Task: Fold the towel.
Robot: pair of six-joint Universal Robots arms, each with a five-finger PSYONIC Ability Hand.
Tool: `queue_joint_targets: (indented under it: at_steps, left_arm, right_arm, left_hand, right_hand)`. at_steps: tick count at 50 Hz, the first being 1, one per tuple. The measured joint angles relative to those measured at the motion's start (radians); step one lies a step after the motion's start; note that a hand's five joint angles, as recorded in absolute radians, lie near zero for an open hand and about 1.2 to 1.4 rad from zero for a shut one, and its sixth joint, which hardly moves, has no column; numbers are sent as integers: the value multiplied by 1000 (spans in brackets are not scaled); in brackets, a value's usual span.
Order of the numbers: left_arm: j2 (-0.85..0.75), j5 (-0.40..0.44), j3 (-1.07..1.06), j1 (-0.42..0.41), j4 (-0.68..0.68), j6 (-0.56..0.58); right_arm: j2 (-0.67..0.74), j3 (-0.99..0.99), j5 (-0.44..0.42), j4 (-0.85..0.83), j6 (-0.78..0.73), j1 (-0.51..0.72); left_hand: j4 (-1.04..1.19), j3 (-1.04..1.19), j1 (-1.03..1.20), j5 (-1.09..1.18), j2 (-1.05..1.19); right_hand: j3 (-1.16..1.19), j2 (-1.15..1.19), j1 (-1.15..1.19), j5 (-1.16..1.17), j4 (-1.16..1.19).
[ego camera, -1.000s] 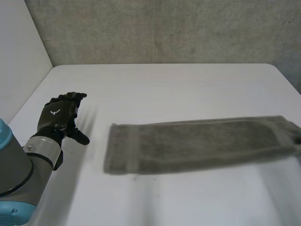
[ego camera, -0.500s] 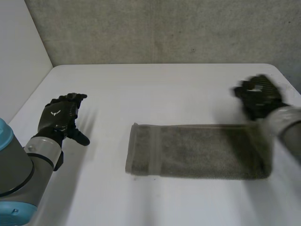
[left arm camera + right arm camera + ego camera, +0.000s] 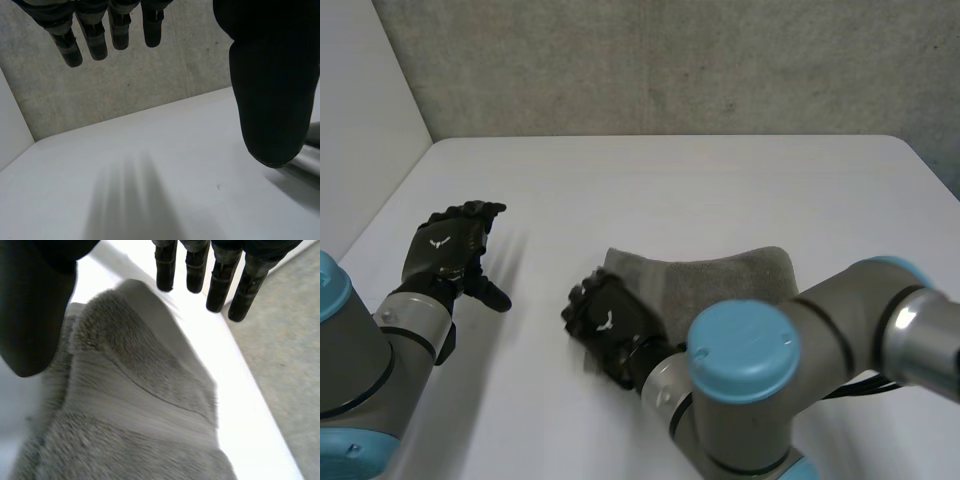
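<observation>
Item, grey towel [image 3: 725,275]: I see it bunched in the middle of the white worktop [image 3: 670,180], nearer the front edge than the back, with my right hand [image 3: 610,325] at its left end. Right hand, read from its wrist view: fingers straight, thumb spread apart, palm over the raised pile, nothing pinched, so released. Left hand [image 3: 445,250]: by the worktop's left edge, well apart from the towel, fingers relaxed, holding nothing.
</observation>
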Motion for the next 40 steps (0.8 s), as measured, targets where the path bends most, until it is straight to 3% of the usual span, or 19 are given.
queue_joint_targets:
  at_steps: [10, 19, 23, 26, 28, 30, 36, 40]
  left_arm:
    - [2, 0, 0, -4, -1, 1]
    - [10, 1, 1, -43, 0, 1]
    - [10, 0, 1, -69, 0, 1]
    - [7, 0, 0, -77, 0, 1]
    - [5, 0, 0, -80, 0, 1]
    - [3, 0, 0, -81, 0, 1]
    - [6, 0, 0, -80, -1, 1]
    - [12, -1, -1, -80, -1, 1]
  right_arm:
    - [-237, 158, -8, 23, 186, -254]
    - [-338, 376, -170, 75, 291, -538]
    - [-349, 481, -243, 40, 287, -647]
    - [-339, 530, -262, -7, 275, -692]
    - [-327, 552, -263, -44, 260, -713]
    - [-320, 558, -256, -69, 242, -722]
    - [-328, 499, -186, -110, 161, -684]
    - [-319, 371, -131, -108, 117, -507]
  left_hand:
    - [0, 0, 0, 0, 0]
    - [0, 0, 0, 0, 0]
    - [0, 0, 0, 0, 0]
    - [0, 0, 0, 0, 0]
    - [0, 0, 0, 0, 0]
    - [0, 0, 0, 0, 0]
    - [0, 0, 0, 0, 0]
    - [0, 0, 0, 0, 0]
  right_hand:
    - [-3, -1, -14, 0, -1]
    - [11, 9, 16, 29, 7]
    - [222, 209, 251, 268, 219]
    - [647, 655, 655, 678, 639]
    - [980, 967, 982, 999, 971]
    - [1080, 1019, 1063, 1085, 1072]
    - [1086, 1019, 1068, 1090, 1083]
    - [1086, 1019, 1073, 1092, 1084]
